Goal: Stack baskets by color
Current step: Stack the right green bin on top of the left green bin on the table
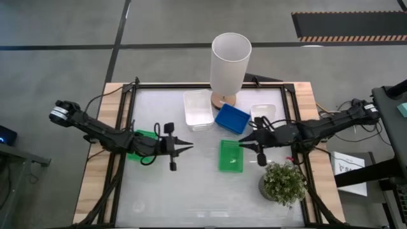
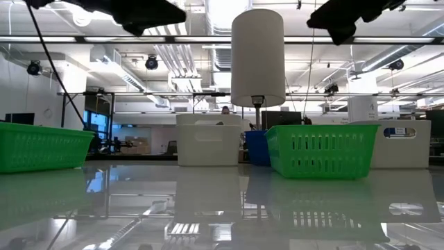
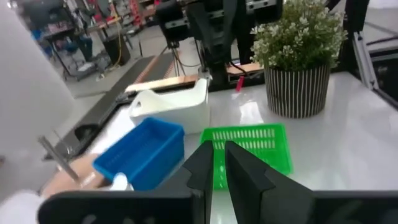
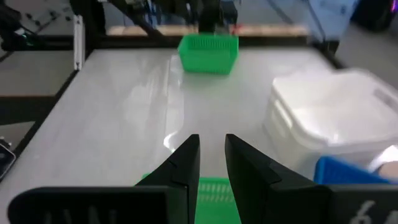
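Note:
Two green baskets stand on the table: one at the left (image 1: 145,135), under my left arm, and one in the middle (image 1: 231,156). A blue basket (image 1: 232,118) lies tilted beside the white cylinder's base. Two white baskets (image 1: 198,109) (image 1: 262,113) stand toward the far side. My left gripper (image 1: 189,145) hangs above the table left of the middle green basket (image 3: 249,146), pointing at it, fingers almost together and empty. My right gripper (image 1: 241,144) hovers over that basket's far right corner, pointing left, with a narrow gap between its fingers (image 4: 186,155) and nothing in it.
A tall white cylinder (image 1: 229,63) on a wooden base stands at the far middle. A potted plant (image 1: 284,182) sits at the near right. Free table surface (image 1: 191,197) lies along the near side. A dark frame (image 1: 130,102) borders the table.

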Tool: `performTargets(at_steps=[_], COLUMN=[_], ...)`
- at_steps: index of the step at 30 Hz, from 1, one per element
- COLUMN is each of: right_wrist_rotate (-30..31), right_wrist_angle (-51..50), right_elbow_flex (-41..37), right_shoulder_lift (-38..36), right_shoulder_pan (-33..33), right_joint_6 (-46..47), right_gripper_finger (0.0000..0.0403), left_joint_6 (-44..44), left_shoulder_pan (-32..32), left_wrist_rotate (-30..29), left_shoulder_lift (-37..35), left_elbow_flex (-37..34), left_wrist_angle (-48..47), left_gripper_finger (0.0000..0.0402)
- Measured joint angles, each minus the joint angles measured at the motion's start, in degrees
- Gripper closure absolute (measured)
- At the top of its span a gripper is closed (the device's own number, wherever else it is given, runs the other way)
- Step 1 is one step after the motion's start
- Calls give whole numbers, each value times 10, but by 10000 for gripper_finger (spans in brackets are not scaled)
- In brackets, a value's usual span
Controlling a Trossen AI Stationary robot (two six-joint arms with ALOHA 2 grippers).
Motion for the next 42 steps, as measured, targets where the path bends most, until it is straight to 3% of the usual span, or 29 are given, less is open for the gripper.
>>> performTargets(at_steps=[9, 13, 18, 23, 28, 32, 37, 42], right_wrist_rotate=[5, -12, -110, -207, -210, -146, -105, -106], right_wrist_angle=[-197, -334, -392, -398, -411, -425, -432, -423], right_elbow_flex=[136, 209, 272, 328, 378, 411, 417, 413], right_shoulder_lift=[144, 223, 311, 391, 462, 506, 539, 563], right_shoulder_pan=[-10, -13, -12, -2, 26, 38, 37, 37], right_joint_6=[136, 134, 90, 68, 55, 84, 99, 88], right_gripper_finger=[335, 335, 328, 283, 233, 215, 227, 275], left_joint_6=[-56, -56, -56, -71, -95, -102, -101, -101], left_shoulder_pan=[0, 0, 0, 0, -3, -17, -39, -46], left_wrist_rotate=[0, 0, 0, 1, 16, 27, 27, 27], left_shoulder_lift=[-36, -33, -29, -29, -29, -29, -29, -29], left_elbow_flex=[-42, -43, -43, -43, -43, -43, -41, -42], left_wrist_angle=[-5, -4, -4, -5, -3, -3, -2, -2], left_gripper_finger=[378, 378, 378, 378, 378, 378, 378, 378])
